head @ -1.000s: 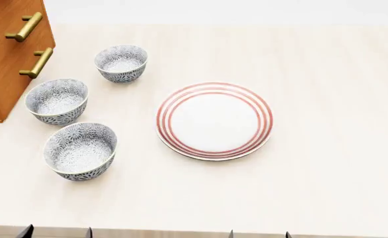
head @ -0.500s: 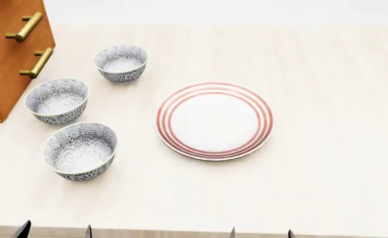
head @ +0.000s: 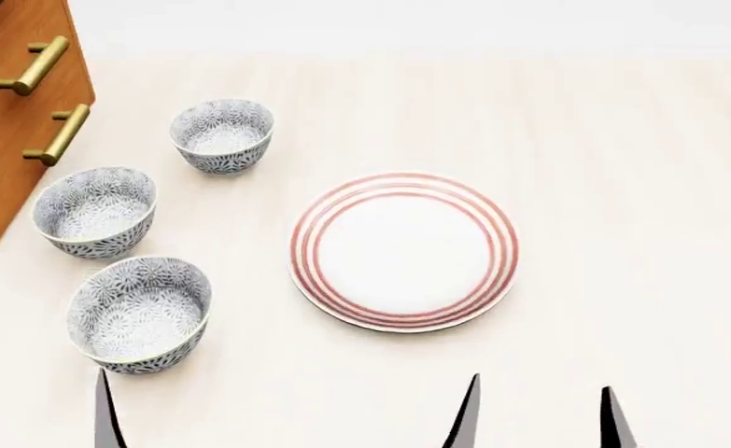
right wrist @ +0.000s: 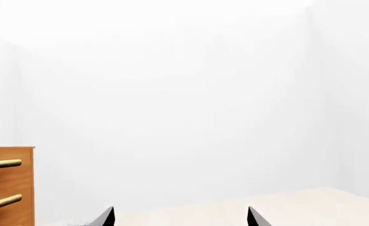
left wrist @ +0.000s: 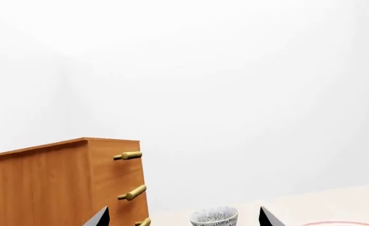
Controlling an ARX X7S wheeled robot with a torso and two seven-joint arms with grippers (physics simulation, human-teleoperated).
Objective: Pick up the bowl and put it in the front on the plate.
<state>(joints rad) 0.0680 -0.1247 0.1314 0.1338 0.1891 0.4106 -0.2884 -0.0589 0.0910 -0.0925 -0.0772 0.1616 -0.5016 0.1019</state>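
Three look-alike patterned bowls stand in a row on the left of the table: the front bowl, the middle one and the far one. The red-ringed plate lies to their right, with nothing on it. My left gripper is open; one dark fingertip shows just in front of the front bowl. In the left wrist view a bowl stands ahead between the fingers. My right gripper is open and empty, in front of the plate.
A wooden cabinet with brass handles stands at the table's left, close to the middle bowl. It also shows in the left wrist view as the cabinet. A white wall lies beyond the table.
Both grippers' fingertips have come forward over the table, reaching higher into the head view. The head view has shifted, so the bowls and plate sit lower in it. Nothing on the table moved.
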